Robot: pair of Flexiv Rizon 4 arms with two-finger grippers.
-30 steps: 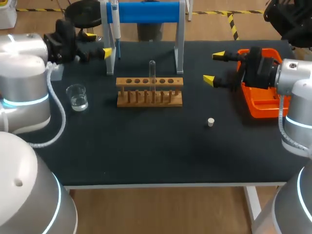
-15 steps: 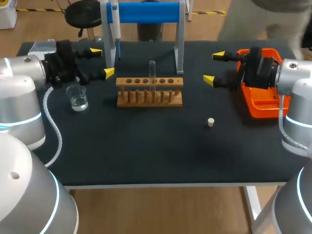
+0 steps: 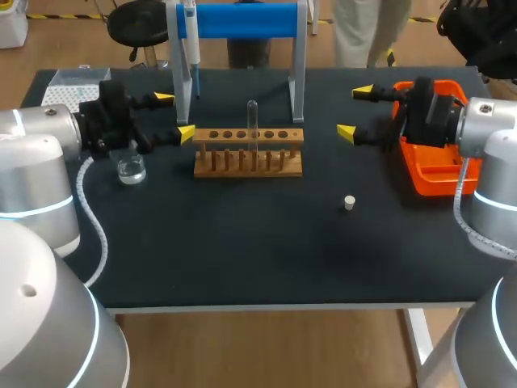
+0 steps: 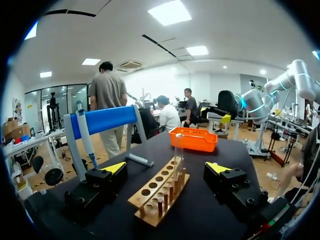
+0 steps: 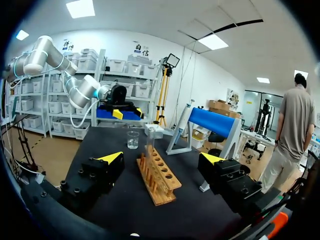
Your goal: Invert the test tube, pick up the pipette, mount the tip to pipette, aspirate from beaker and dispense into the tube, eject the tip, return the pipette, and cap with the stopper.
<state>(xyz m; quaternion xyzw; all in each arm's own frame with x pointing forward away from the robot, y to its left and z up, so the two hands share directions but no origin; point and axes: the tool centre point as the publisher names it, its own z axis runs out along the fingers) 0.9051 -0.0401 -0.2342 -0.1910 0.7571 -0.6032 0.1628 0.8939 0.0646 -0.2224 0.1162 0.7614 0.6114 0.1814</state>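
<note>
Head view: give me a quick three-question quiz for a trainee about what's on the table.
1. Fill in: the left gripper and the right gripper are both ____.
2. True or false: the test tube stands in the wooden rack.
3. The white stopper lies: A) in the rack, B) on the table, C) in the right gripper.
Key: 1 open; 2 true; 3 B.
</note>
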